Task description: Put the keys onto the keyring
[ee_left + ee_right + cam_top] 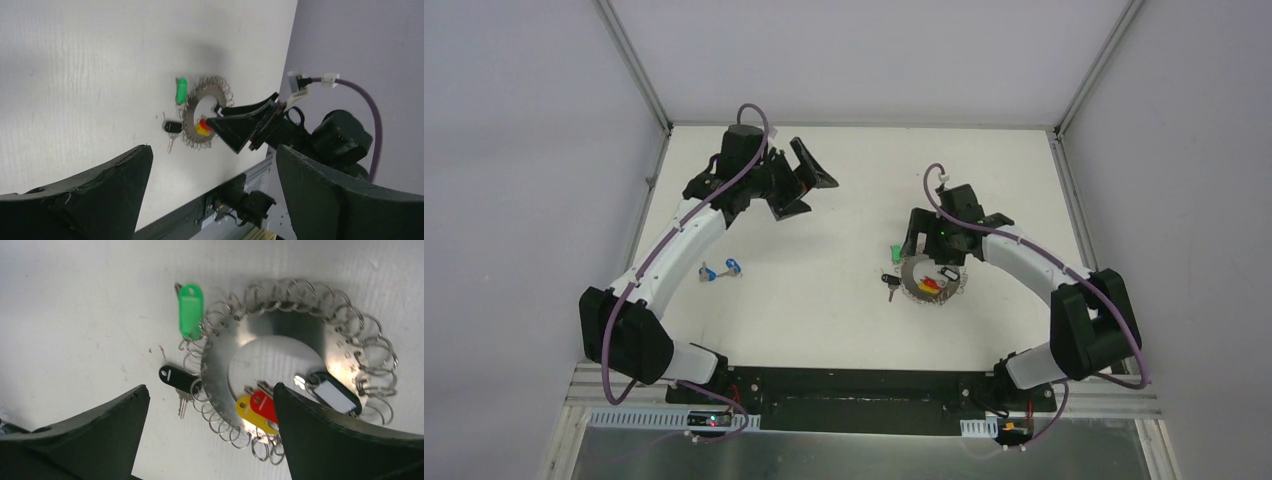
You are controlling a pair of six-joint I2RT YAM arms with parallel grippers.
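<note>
Keyring [931, 280]: lies flat on the table [824, 330], right of centre, directly beneath the right arm's wrist; a grey metal disc with an open middle, edged all round with small wire loops.
Green key [190, 310]: at the ring's outer edge, tag touching the loops; not hooked on.
Black key [175, 376]: just beside the green one on the same edge, its blade pointing away from the ring; also not hooked on.
Red key [264, 405] and yellow key [245, 407]: side by side, overlapping the ring's inner edge. I cannot tell whether they are threaded.
White-labelled key [332, 392]: resting on the plate across the hole from the black one; attachment unclear.
Blue keys [722, 269]: two, loose on the table, well apart from the ring, near the left forearm.
Right gripper [939, 255]: hovers over the ring, jaws spread wide, holding nothing.
Left gripper [809, 188]: raised toward the far side of the table, jaws spread wide, holding nothing.
Step in hand (judgement): green and black keys yet to be hooked on; blue pair yet to be collected.
Next move (judgement): the left gripper must drop onto one blue key and pinch it by its tag, a fine grasp on something lying flat. The right gripper would need to pin the ring so a loop can take the key.
</note>
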